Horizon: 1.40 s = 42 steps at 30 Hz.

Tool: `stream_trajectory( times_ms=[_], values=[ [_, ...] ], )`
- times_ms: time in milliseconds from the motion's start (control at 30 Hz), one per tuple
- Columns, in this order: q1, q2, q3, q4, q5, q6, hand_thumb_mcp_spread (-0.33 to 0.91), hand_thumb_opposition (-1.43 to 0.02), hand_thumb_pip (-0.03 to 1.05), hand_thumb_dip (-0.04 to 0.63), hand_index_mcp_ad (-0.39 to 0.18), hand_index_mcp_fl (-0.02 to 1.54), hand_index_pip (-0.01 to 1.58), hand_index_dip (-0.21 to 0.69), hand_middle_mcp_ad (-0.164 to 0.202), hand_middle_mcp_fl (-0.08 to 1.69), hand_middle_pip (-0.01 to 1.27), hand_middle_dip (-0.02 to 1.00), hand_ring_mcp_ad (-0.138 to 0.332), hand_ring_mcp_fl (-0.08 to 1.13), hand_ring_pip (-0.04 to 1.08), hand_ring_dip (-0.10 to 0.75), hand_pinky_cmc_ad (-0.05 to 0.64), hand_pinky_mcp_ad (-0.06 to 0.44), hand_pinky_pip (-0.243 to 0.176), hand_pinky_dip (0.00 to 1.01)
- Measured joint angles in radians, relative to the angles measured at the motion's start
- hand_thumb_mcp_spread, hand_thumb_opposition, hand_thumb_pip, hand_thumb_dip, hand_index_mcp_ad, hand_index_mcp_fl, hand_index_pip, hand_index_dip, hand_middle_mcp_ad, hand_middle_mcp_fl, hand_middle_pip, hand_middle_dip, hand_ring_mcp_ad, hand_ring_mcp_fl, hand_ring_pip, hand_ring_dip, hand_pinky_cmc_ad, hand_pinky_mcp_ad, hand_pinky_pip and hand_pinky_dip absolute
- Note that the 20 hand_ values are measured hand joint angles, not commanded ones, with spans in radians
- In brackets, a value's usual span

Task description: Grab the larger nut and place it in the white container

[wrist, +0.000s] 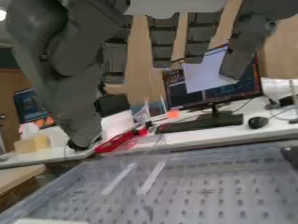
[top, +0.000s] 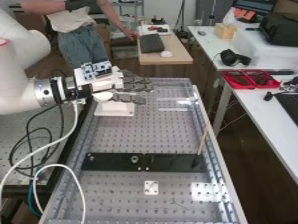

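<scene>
Open hand over the far part of the surface.
Its fingers reach out nearly straight, grasping nothing, with the thumb apart; the white container stands just below them in the high view. Nearer the camera, the bearing stands on the black bar, a thin stick rises at the bar's end, and a white plate lies nearer still.

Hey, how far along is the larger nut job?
The larger nut is still on the black bar, where the bearing stands. Nothing seems in hand: the hand has straight fingers, by the white container. The nut isn't inside yet; grasping it and placing it there are still left.
</scene>
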Motion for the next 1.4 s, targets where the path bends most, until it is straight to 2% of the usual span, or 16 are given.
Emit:
stream_trajectory(
  times_ms=[133, 200, 300, 333, 367, 467, 533, 733, 1100, 1400],
  values=[
    [-0.065, 0.082, 0.03, -0.06, 0.066, 0.015, 0.2, -0.82, 0.65, 0.173, -0.176, 0.02, 0.43, -0.152, 0.073, 0.02, 0.13, 0.24, 0.147, 0.0, 0.09, 0.15, 0.34, 0.302, -0.094, 0.57],
    [-0.099, 0.119, 0.047, -0.096, 0.098, 0.024, 0.17, -0.82, 0.64, 0.157, -0.159, 0.02, 0.34, -0.15, 0.072, 0.02, 0.13, 0.24, 0.143, 0.0, 0.09, 0.15, 0.344, 0.309, -0.091, 0.57],
    [-0.148, 0.173, 0.075, -0.156, 0.163, 0.021, 0.12, -0.82, 0.59, 0.126, -0.138, 0.02, 0.24, -0.11, 0.073, 0.02, 0.13, 0.24, 0.169, 0.0, 0.09, 0.15, 0.346, 0.347, -0.096, 0.57],
    [-0.161, 0.189, 0.084, -0.175, 0.188, 0.015, 0.11, -0.82, 0.59, 0.127, -0.138, 0.02, 0.21, -0.101, 0.075, 0.02, 0.13, 0.24, 0.182, 0.0, 0.09, 0.15, 0.365, 0.342, -0.096, 0.57],
    [-0.172, 0.201, 0.093, -0.194, 0.212, 0.004, 0.11, -0.82, 0.59, 0.124, -0.138, 0.02, 0.2, -0.101, 0.075, 0.02, 0.13, 0.24, 0.18, 0.0, 0.09, 0.15, 0.38, 0.36, -0.096, 0.57],
    [-0.188, 0.213, 0.104, -0.217, 0.247, -0.02, 0.11, -0.82, 0.59, 0.106, -0.138, 0.06, 0.18, -0.073, 0.075, 0.02, 0.13, 0.24, 0.188, 0.0, 0.09, 0.15, 0.398, 0.363, -0.096, 0.54],
    [-0.195, 0.213, 0.11, -0.232, 0.257, -0.029, 0.11, -0.83, 0.59, 0.105, -0.138, 0.05, 0.15, -0.072, 0.075, 0.02, 0.13, 0.24, 0.188, 0.0, 0.09, 0.15, 0.415, 0.377, -0.096, 0.54],
    [-0.214, 0.199, 0.132, -0.244, 0.261, -0.047, 0.11, -0.82, 0.59, 0.101, -0.138, 0.06, 0.13, -0.047, 0.075, 0.02, 0.14, 0.24, 0.188, 0.0, 0.09, 0.15, 0.445, 0.377, -0.106, 0.53],
    [-0.234, 0.172, 0.202, -0.302, 0.21, -0.083, 0.11, -0.83, 0.59, 0.101, -0.129, 0.08, 0.12, -0.028, 0.077, 0.02, 0.14, 0.24, 0.185, 0.0, 0.09, 0.15, 0.445, 0.377, -0.106, 0.53],
    [-0.197, 0.174, 0.232, -0.384, 0.233, -0.112, 0.11, -0.83, 0.6, 0.101, -0.131, 0.08, 0.12, -0.028, 0.086, 0.02, 0.14, 0.24, 0.187, 0.0, 0.09, 0.15, 0.445, 0.379, -0.106, 0.51]
  ],
)
